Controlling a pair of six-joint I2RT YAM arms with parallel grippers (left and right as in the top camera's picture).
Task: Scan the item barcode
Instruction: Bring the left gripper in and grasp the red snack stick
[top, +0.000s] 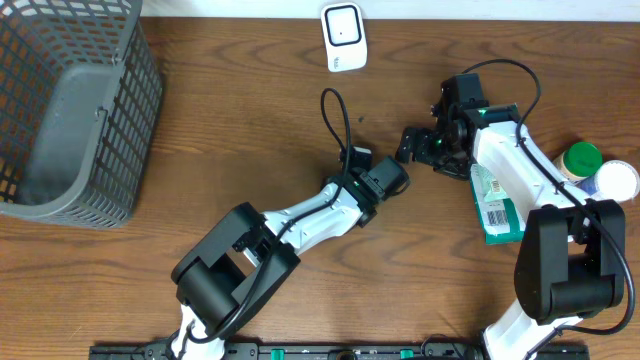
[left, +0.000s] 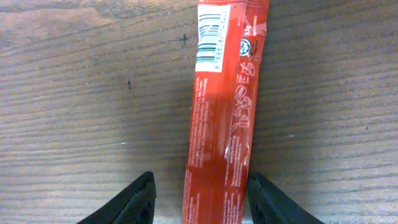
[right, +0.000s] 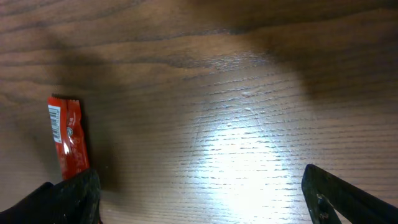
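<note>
**Red glossy foil stick packet (left: 221, 124) lying between my left fingers, unclamped**

The packet is lying flat on the brown wooden table (left: 74, 93). In my left wrist view it is running from 6 o'clock up to 12 o'clock, leaning a little toward 1 o'clock. Its long axis is pointing straight out from my left claw (left: 200, 202). The white barcode panel (left: 211, 37) is facing up at the far, 12 o'clock end.

I am holding my left claw partly open astride the near end. The finger at 5 o'clock is standing right at the packet's edge, while the one at 7 o'clock is standing clear of it with bare wood between, so I am gripping nothing. My right claw (right: 205, 208) is hanging spread wide and empty, with the packet showing toward its 9 o'clock.

I am judging the packet to be light, thin and slick, and probably limp enough to droop when lifted by one end. I am reckoning on a gentle pinch across its narrow width at this near end, leaving the barcode uncovered.
</note>
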